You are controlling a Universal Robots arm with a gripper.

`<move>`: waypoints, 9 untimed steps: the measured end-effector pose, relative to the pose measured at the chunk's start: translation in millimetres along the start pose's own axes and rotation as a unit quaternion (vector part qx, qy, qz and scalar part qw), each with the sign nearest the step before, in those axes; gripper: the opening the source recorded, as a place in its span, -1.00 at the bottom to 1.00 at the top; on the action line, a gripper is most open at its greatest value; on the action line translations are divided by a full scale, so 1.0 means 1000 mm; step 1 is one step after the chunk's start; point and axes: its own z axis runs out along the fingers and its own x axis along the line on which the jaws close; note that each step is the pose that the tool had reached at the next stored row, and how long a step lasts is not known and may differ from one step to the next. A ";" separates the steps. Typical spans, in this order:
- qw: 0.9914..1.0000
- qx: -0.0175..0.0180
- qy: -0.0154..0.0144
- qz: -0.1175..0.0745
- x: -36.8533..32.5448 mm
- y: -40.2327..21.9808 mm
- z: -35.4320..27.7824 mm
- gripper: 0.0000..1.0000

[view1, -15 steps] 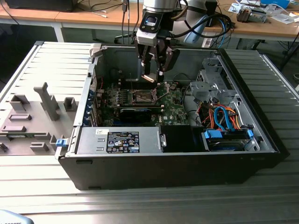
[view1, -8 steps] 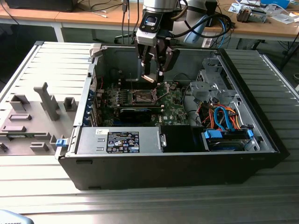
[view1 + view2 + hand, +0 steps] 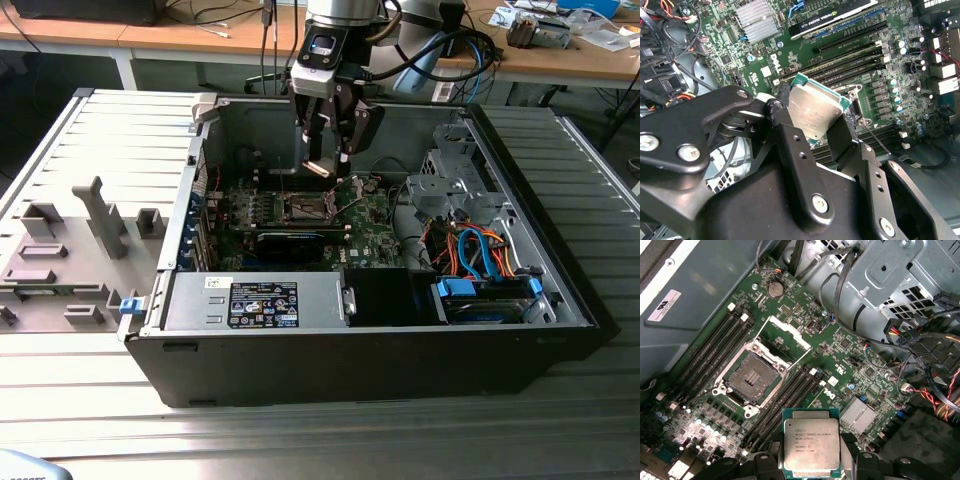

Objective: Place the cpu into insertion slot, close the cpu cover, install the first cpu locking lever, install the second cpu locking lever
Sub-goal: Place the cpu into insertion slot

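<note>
Exterior view: a ribbed grey metal tabletop (image 3: 320,440) carries a large black open computer case (image 3: 350,360), lying on its side with its inner parts showing. A grey moulded tray (image 3: 70,260) lies on the tabletop at the exterior view's left of the case. Inside the case, toward its far wall, lies a wide green circuit board (image 3: 375,215). A long black rectangular card (image 3: 290,243) stands along the board's near edge.

The arm's black claw (image 3: 325,165) hangs over the board, above the insertion slot (image 3: 305,208), a small square socket with a dark centre and a silvery metal rim. In the first wrist view the slot (image 3: 751,377) is uncovered and bare, set between rows of long narrow black slots. The cpu cover (image 3: 789,332), a thin silvery square frame plate with a large window, stands swung open just beside the slot, with green board showing through its window.

The claw is clamped on the cpu (image 3: 811,447), a small flat square chip held clear of the board and apart from the slot. Its top face is a silvery-grey metal plate with rounded corners and a few lines of fine dark print, and a narrow green border runs round it. In the second wrist view the black fingers (image 3: 785,130) press on two opposite edges of the cpu (image 3: 815,112), whose metal face looks dull and faintly smudged.
</note>
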 end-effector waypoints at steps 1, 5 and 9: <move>1.000 0.000 0.000 0.000 0.0000 0.0000 0.0000 0.08; 1.000 0.001 -0.001 0.002 0.0000 0.0000 0.0001 0.08; 1.000 0.002 -0.001 0.003 0.0000 0.0000 0.0002 0.08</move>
